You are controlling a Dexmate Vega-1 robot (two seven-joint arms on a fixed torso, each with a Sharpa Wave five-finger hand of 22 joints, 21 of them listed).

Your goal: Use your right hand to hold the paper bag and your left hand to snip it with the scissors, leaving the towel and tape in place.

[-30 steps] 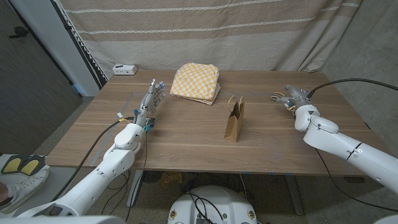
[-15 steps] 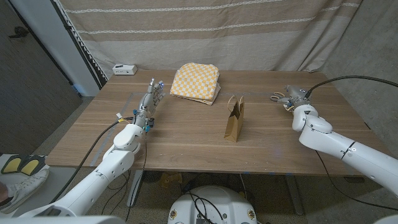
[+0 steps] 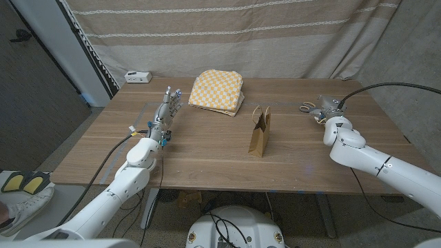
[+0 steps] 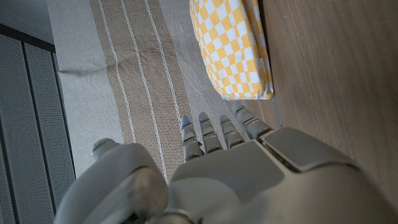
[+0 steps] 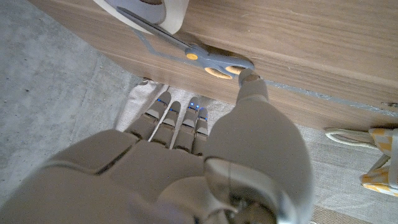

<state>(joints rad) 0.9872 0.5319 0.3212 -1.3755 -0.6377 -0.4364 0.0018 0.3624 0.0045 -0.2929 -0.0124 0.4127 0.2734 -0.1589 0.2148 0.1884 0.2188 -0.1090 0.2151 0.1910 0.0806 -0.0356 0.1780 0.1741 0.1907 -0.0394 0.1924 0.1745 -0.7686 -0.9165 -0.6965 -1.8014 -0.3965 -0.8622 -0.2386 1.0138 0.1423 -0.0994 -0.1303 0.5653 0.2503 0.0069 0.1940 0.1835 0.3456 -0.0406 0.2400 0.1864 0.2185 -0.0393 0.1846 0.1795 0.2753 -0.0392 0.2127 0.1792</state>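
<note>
Small brown paper bag stands upright mid-table, looks light, thin, crushable, likely to tip; best pinched at its top edge; grey-handled scissors lie beside right hand, fingers extended, holding nothing; left hand empty, fingers straight, near yellow-checked towel.

Small white box at table corner
</note>
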